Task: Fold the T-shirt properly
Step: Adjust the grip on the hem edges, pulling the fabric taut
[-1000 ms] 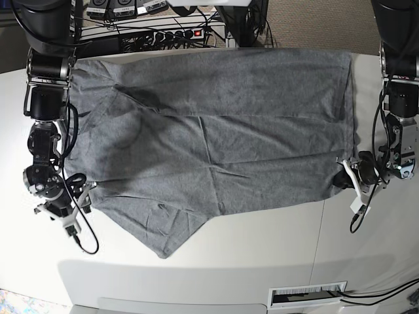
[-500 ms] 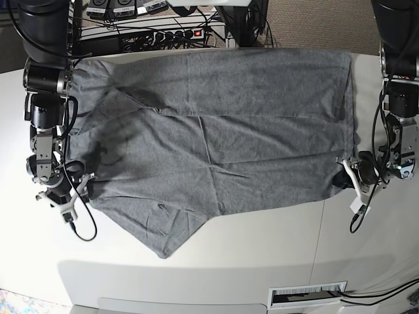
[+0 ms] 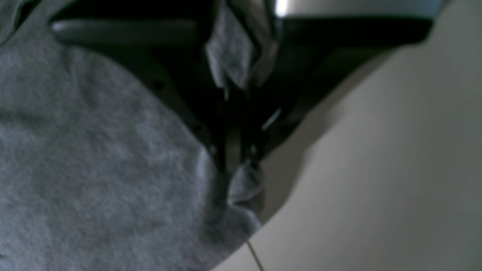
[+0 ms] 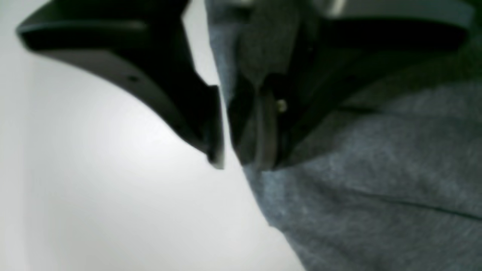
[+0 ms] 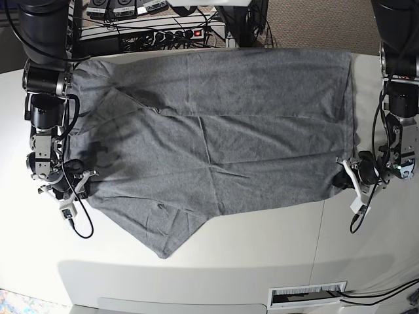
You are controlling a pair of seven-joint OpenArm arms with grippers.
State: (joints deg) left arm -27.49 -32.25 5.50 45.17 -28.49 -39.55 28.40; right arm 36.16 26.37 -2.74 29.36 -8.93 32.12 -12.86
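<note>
Left tool [image 3: 235, 158] clenched on a pinch of the T-shirt [image 5: 216, 137] at its corner, cloth bunched between the tips in the wrist view. Right tool [image 4: 241, 158] at the opposite edge of the T-shirt, one tip on bare surface [image 5: 262, 242] and the other over cloth, a narrow gap showing between them; cannot tell whether closed on the hem or not. T-shirt lying spread across the surface, mostly flat, one flap trailing to a point toward the near edge, a long crease across the middle. Judged barely begun: corners being taken up, far side already folded in over the body, near side and later folds left. Beyond the T-shirt, a power strip [image 5: 173, 33] and cables at the far side. No brand, label or readable writing anywhere on the T-shirt
</note>
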